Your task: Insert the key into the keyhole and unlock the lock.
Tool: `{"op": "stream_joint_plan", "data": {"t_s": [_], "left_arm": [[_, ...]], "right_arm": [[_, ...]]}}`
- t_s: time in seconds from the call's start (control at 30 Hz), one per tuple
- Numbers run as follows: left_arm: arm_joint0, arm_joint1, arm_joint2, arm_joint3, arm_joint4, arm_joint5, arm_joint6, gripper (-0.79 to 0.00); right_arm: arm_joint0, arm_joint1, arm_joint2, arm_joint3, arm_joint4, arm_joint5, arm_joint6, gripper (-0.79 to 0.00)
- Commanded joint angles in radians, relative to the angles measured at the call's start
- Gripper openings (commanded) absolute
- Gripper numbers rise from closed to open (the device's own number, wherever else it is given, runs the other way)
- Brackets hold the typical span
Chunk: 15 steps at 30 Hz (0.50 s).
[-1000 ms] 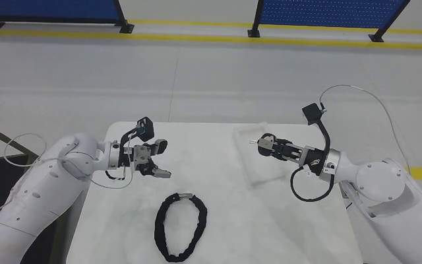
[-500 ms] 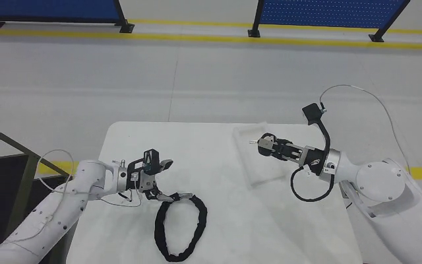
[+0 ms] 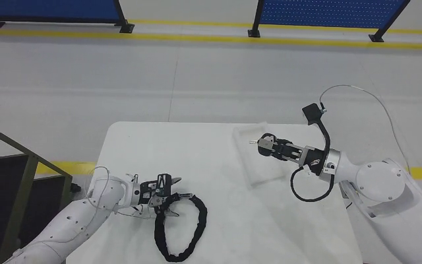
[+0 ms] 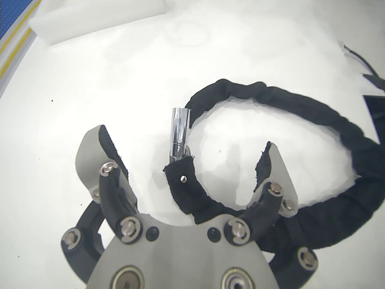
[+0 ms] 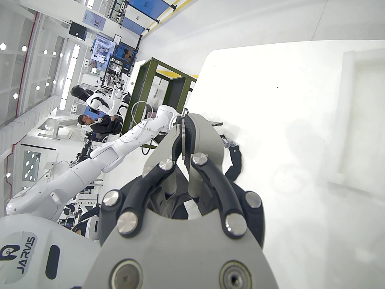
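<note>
Left gripper (image 4: 185, 136) spread wide astride the barrel (image 4: 179, 132) of the lock (image 4: 300, 103). Grab the soft sleeve (image 4: 183, 188) instead and it could swivel; the key (image 3: 253, 141), pinched in the right gripper (image 3: 266, 141), would miss.

— Where was free room on the table (image 3: 132, 152)?
— Between the lock (image 3: 202, 221) and the foam tray (image 3: 245, 165) the top was bare.
— And what stood in the way?
— The lock's loop, near the robot's edge. The left gripper (image 3: 175, 203) straddled its silver cylinder (image 4: 179, 133), 2 fingers (image 4: 91, 148) wide apart, a gap on each side. Also the tray's raised walls, with the right gripper (image 3: 264, 142), closed on the key (image 3: 253, 141), over them.
</note>
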Motion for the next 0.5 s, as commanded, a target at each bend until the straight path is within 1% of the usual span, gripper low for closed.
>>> {"op": "stream_joint_plan", "data": {"t_s": [0.0, 0.13, 0.27, 0.3, 0.33, 0.37, 0.4, 0.43, 0.47], "left_arm": [[-0.01, -0.014, 0.011, 0.023, 0.016, 0.001, 0.003, 0.0], [-0.039, -0.043, 0.024, 0.051, 0.032, 0.004, 0.001, 0.0], [-0.062, -0.065, 0.035, 0.076, 0.058, 0.003, 0.011, 0.0], [-0.064, -0.07, 0.038, 0.084, 0.062, 0.002, 0.016, -0.111], [-0.066, -0.074, 0.041, 0.092, 0.065, 0.0, 0.02, -0.172], [-0.068, -0.079, 0.043, 0.1, 0.067, -0.001, 0.024, -0.403], [-0.068, -0.083, 0.045, 0.108, 0.066, -0.004, 0.029, -0.459], [-0.068, -0.088, 0.047, 0.114, 0.066, -0.006, 0.034, -0.474], [-0.067, -0.091, 0.049, 0.121, 0.069, -0.005, 0.038, -0.465]], "right_arm": [[0.0, 0.0, 0.0, 0.0, 0.0, 0.0, 0.0, -0.785], [0.0, 0.0, 0.0, 0.0, 0.0, 0.0, 0.0, -0.785], [0.0, 0.0, 0.0, 0.0, 0.0, 0.0, 0.0, -0.785], [0.0, 0.0, 0.0, 0.0, 0.0, 0.0, 0.0, -0.785], [0.0, 0.0, 0.0, 0.0, 0.0, 0.0, 0.0, -0.785], [0.0, 0.0, 0.0, 0.0, 0.0, 0.0, 0.0, -0.785], [0.0, 0.0, 0.0, 0.0, 0.0, 0.0, 0.0, -0.785], [0.0, 0.0, 0.0, 0.0, 0.0, 0.0, 0.0, -0.785], [0.0, 0.0, 0.0, 0.0, 0.0, 0.0, 0.0, -0.785]]}}
